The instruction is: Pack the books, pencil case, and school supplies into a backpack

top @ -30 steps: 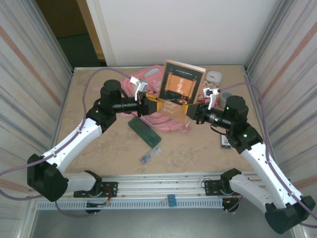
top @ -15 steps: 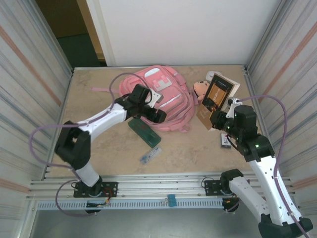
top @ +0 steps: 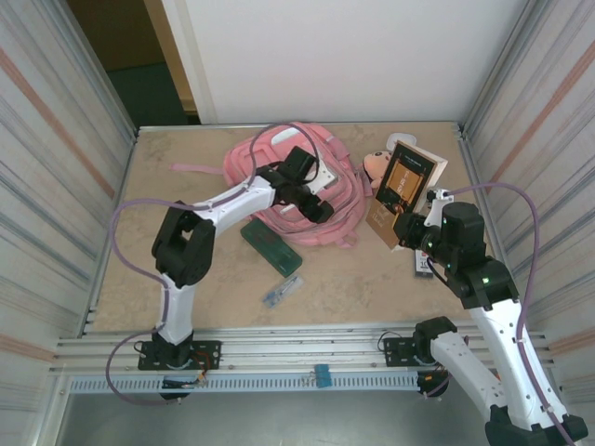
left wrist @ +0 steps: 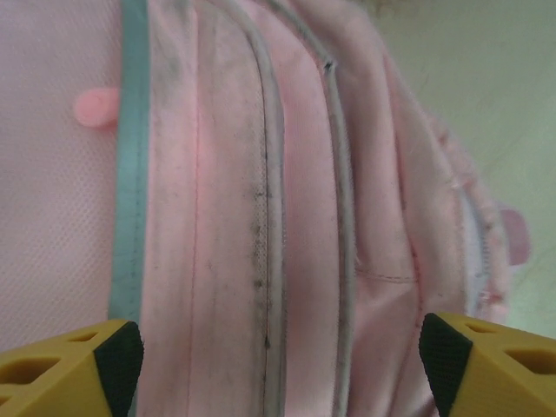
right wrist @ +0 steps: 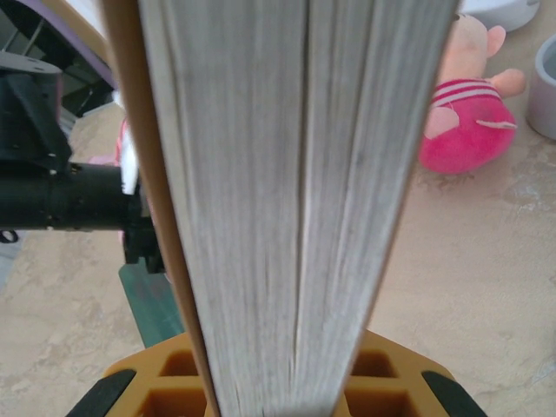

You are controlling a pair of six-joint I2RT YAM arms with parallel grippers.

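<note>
The pink backpack (top: 279, 172) lies flat at the table's back middle; its zip seams and fabric (left wrist: 261, 217) fill the left wrist view. My left gripper (top: 314, 206) hovers over its right half, open, fingertips (left wrist: 117, 356) wide apart with nothing pinched. My right gripper (top: 403, 226) is shut on the brown-tan book (top: 404, 181), held upright to the backpack's right; its page edges (right wrist: 287, 174) rise between the jaws. The dark green pencil case (top: 271, 246) lies in front of the backpack. The clear pen-like supply (top: 281, 292) lies nearer the front edge.
A pink plush doll (top: 375, 165) lies between backpack and book, also seen as the doll (right wrist: 469, 122) in the right wrist view. A small white card (top: 423, 265) lies under the right arm. A grey cup (right wrist: 546, 87) stands at the back right. Striped walls close both sides.
The right gripper carried the book from above the backpack to the right. The left gripper let go, opened wide and reached further right across the backpack.
</note>
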